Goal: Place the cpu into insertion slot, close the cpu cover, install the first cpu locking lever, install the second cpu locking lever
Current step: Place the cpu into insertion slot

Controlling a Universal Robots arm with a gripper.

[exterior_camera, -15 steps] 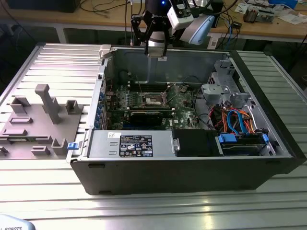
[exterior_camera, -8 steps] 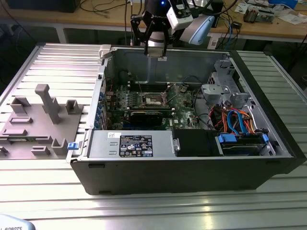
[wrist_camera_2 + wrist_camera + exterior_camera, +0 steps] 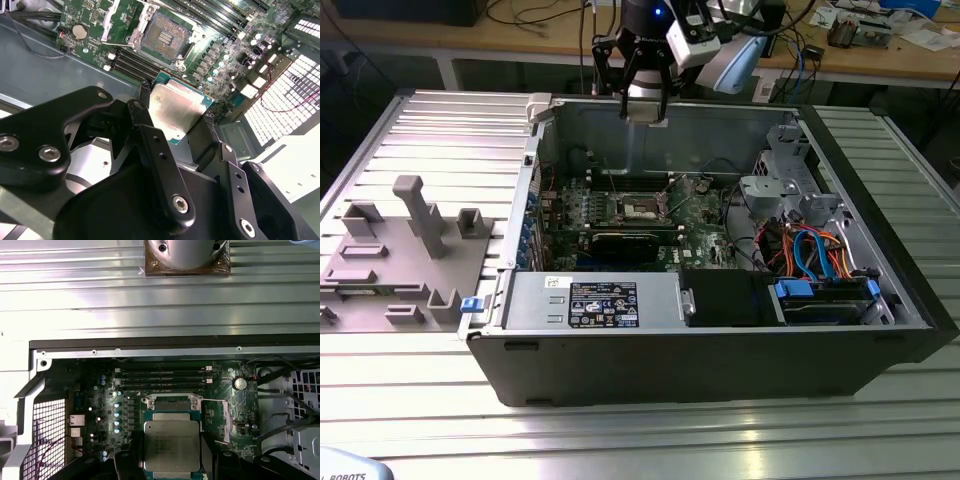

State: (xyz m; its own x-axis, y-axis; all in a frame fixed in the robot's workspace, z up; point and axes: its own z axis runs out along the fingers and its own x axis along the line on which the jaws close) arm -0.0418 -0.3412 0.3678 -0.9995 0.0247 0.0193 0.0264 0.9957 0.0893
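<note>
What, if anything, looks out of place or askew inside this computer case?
Nothing stands out. The gripper holds the cpu by its edges above the green motherboard; the insertion slot is bare, with nothing in it.

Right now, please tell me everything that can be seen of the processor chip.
The chip is a flat square with a dull silver-grey metal top, faint print and a green edge. The gripper's black fingers clamp two opposite sides, its top facing both wrist cameras. It hangs above the green board, apart from the open socket, not yet seated.
</note>
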